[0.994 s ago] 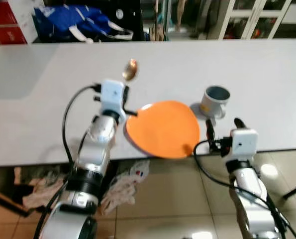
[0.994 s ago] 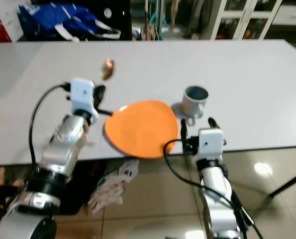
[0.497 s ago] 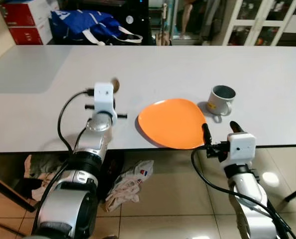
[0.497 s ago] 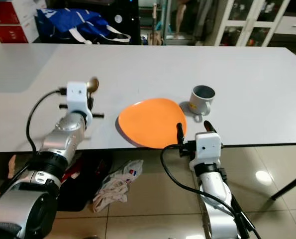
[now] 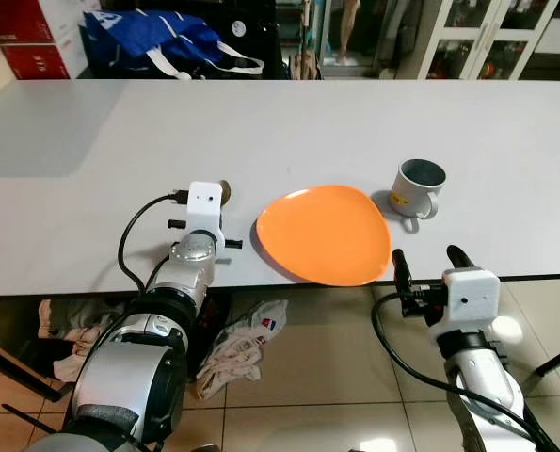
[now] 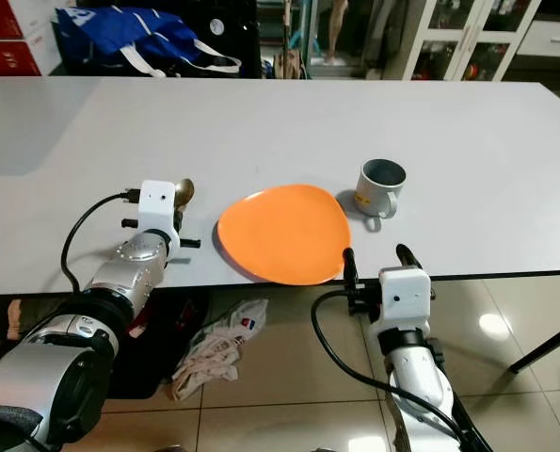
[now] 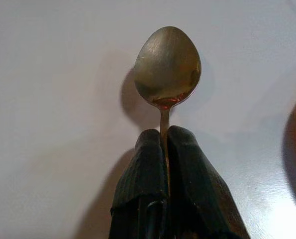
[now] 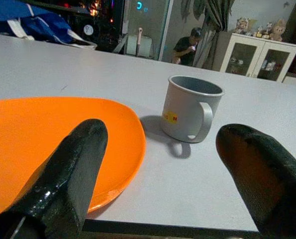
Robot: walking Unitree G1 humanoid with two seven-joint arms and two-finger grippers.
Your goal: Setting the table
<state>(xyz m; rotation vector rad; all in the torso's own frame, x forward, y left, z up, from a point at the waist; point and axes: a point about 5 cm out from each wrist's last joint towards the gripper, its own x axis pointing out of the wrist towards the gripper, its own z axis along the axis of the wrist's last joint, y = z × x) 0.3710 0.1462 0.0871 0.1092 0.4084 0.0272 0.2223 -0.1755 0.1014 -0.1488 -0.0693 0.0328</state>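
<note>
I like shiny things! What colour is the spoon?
The spoon is brassy gold, best seen in the left wrist view.

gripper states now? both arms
Left gripper: shut on the spoon, over the table.
Right gripper: open, holding nothing, at the table edge.

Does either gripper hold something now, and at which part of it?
The left gripper holds a brass-coloured metal spoon by its thin handle, just below the bowl. The right gripper is open and holds nothing.
</note>
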